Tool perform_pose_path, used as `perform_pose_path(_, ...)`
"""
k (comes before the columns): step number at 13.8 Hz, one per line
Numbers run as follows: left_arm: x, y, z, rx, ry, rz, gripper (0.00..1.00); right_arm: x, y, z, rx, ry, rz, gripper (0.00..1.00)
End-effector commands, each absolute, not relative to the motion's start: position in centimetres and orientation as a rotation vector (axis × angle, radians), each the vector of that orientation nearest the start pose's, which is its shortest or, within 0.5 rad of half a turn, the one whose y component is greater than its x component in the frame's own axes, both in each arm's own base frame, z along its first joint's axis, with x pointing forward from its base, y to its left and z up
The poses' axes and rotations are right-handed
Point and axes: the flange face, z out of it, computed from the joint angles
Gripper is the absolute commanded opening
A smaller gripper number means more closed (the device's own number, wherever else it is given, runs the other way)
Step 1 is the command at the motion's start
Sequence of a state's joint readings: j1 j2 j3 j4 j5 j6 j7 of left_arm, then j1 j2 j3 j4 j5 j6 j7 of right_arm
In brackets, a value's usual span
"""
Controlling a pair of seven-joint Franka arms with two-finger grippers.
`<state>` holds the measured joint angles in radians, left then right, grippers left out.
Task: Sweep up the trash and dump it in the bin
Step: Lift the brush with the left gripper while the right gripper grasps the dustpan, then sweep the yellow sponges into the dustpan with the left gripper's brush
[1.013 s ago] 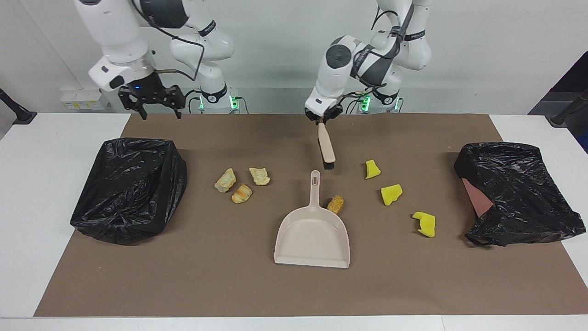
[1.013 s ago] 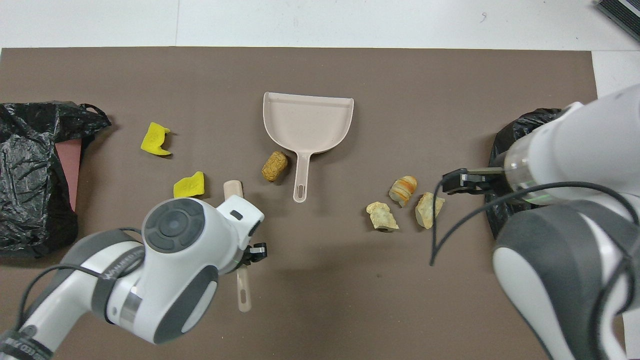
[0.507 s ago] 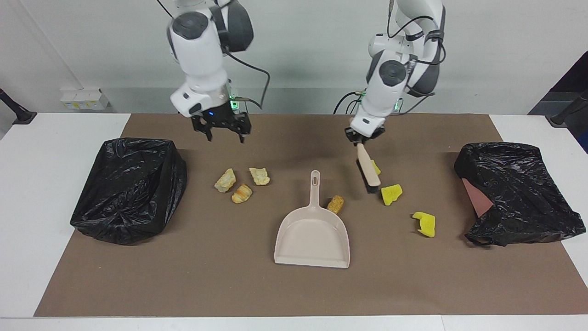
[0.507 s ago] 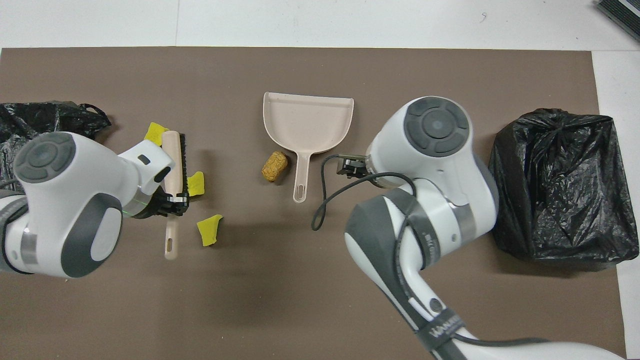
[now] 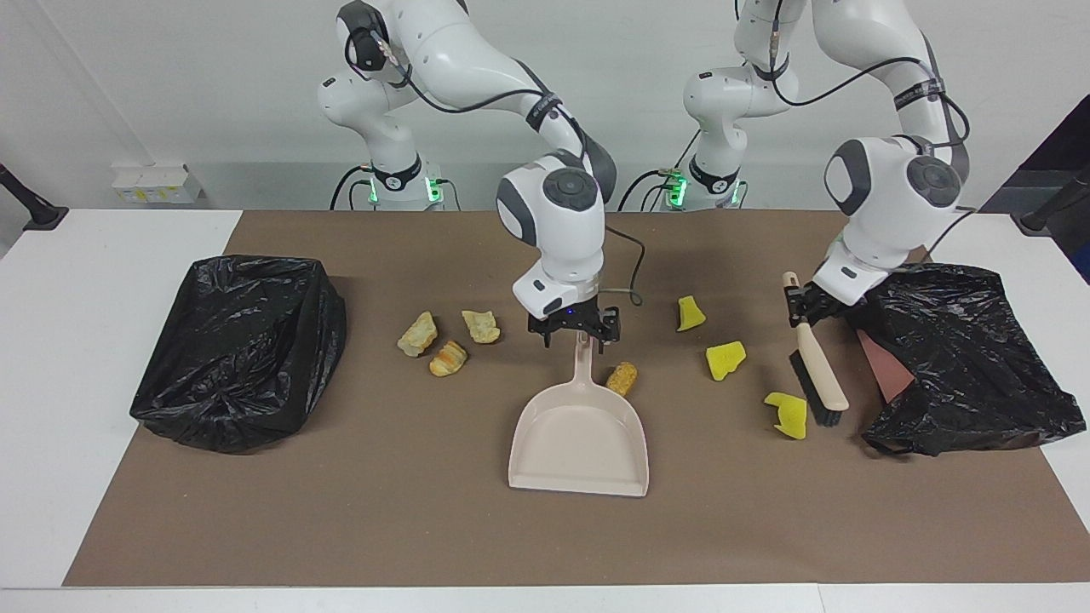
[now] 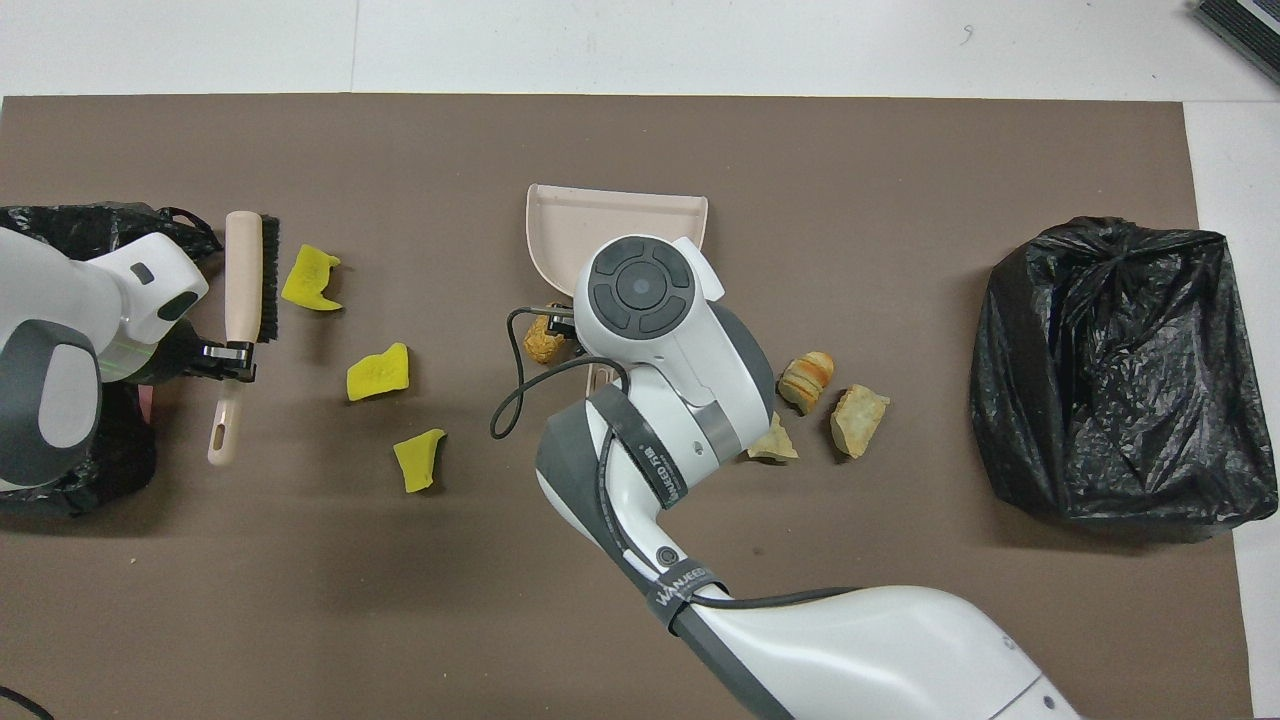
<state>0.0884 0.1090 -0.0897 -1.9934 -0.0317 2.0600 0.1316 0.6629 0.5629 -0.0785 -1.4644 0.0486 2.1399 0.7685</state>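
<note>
Right gripper (image 5: 574, 335) has dropped, fingers spread, to above the dustpan (image 5: 579, 438) handle — not yet clenched. Left gripper (image 5: 799, 305), clamping the brush (image 5: 819, 379), has swung beside the yellow scrap (image 5: 787, 415) toward the left arm's end from the dustpan — sweeping seems next.

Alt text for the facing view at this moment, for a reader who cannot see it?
The left claw grips a brush beside a yellow sponge chunk, while the right claw hangs open over the dustpan handle. Two more sponge chunks and four bread lumps lie on the brown mat between two black bins.
</note>
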Motion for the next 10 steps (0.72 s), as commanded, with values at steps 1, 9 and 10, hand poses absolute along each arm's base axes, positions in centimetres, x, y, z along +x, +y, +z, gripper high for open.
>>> perform_pose_path(1,60.3,0.9,38.4,-3.137,0.257,0.055,0.00,59.3,41.6,36.5,-3.072,0.178,-0.171,1.00)
perform_pose_path(9,57.1,-3.6,35.6,-3.116,0.405,0.291,0.00,58.5,41.6,34.9,-3.097,0.090,-0.169,0.02)
perform_pose_path(10,56.1,-4.6,35.2,-3.108,0.433,0.323,0.00,58.4,41.6,34.7,-3.097,0.089,-0.166,0.00)
